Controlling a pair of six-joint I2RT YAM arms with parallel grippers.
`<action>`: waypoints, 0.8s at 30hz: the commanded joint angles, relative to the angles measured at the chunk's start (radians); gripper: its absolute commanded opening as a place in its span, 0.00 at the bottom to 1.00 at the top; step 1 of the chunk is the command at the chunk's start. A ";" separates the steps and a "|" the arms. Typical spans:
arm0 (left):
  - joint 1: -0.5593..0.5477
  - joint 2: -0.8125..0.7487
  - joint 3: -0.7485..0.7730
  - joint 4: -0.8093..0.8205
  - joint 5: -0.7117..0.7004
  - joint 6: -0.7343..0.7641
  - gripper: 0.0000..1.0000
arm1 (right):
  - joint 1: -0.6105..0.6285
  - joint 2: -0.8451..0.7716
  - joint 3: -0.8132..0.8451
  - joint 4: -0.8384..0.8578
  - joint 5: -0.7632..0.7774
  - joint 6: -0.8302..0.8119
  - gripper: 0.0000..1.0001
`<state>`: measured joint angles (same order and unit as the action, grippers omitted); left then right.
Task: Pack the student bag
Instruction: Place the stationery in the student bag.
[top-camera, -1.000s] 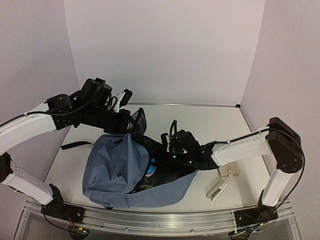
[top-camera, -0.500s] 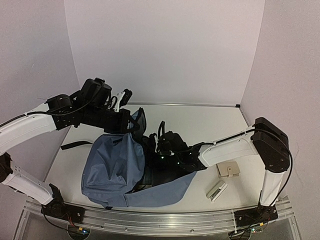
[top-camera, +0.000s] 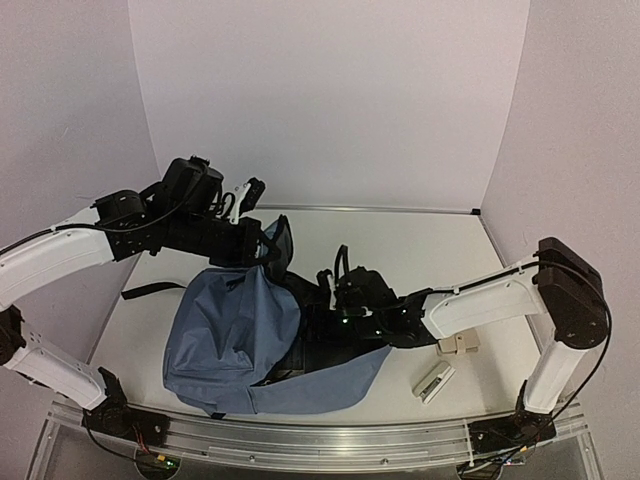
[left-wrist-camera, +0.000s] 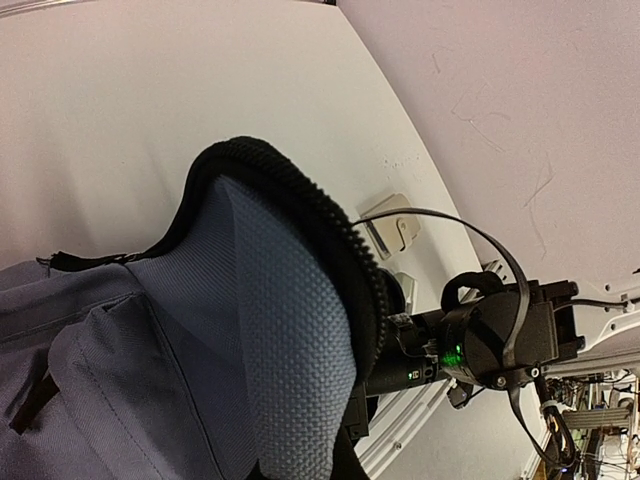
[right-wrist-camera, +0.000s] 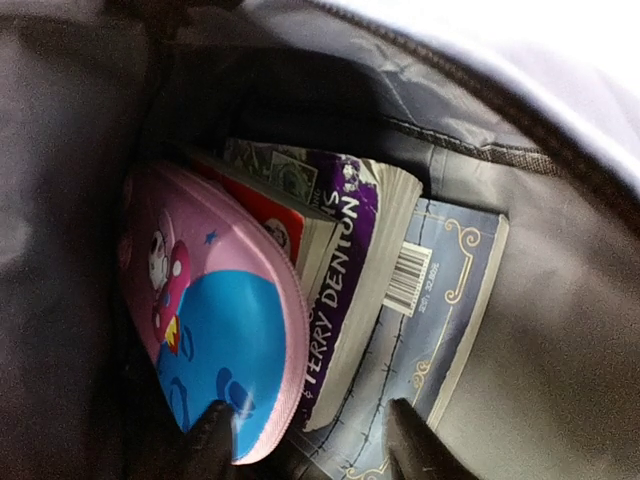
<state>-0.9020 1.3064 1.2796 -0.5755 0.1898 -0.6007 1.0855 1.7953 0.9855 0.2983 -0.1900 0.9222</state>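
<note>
Two arms work on the student bag (top-camera: 235, 340), which lies on its side on the table (top-camera: 420, 240) near the front edge, with its opening turned to the right. From the left side the left arm (top-camera: 60, 255) reaches over with its elbow raised, and the left hand (top-camera: 258, 243) is closed on the upper rim of the bag and holds this rim lifted, so the mouth stands open. Low and almost flat over the table, the right arm (top-camera: 480, 305) stretches to the left with its wrist gone into the opening. In the top view the right hand is hidden by the fabric. Its own camera shows the right hand (right-wrist-camera: 315, 450) inside the dark lining, with the two fingers (right-wrist-camera: 215, 440) spread apart and nothing clamped between them. Just before them stand a pink and blue pencil case (right-wrist-camera: 220, 330), a purple paperback (right-wrist-camera: 345, 290) and a blue book (right-wrist-camera: 440, 310), packed side by side. The lower edge of the pencil case touches one finger. Beside the right arm a beige box (top-camera: 458, 343) and a small pale object (top-camera: 433, 382) lie on the table
</note>
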 joint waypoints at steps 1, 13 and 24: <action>0.005 -0.041 0.005 0.114 0.016 0.003 0.00 | 0.008 0.025 0.039 0.042 -0.045 -0.004 0.32; 0.008 -0.051 -0.015 0.117 0.011 -0.013 0.00 | 0.014 0.166 0.092 0.303 -0.186 0.081 0.21; 0.010 0.032 0.025 0.138 0.092 0.001 0.00 | -0.001 -0.198 -0.129 0.132 0.141 0.022 0.47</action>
<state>-0.8939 1.2998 1.2482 -0.5550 0.2037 -0.6097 1.0893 1.8045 0.9225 0.4855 -0.2207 0.9720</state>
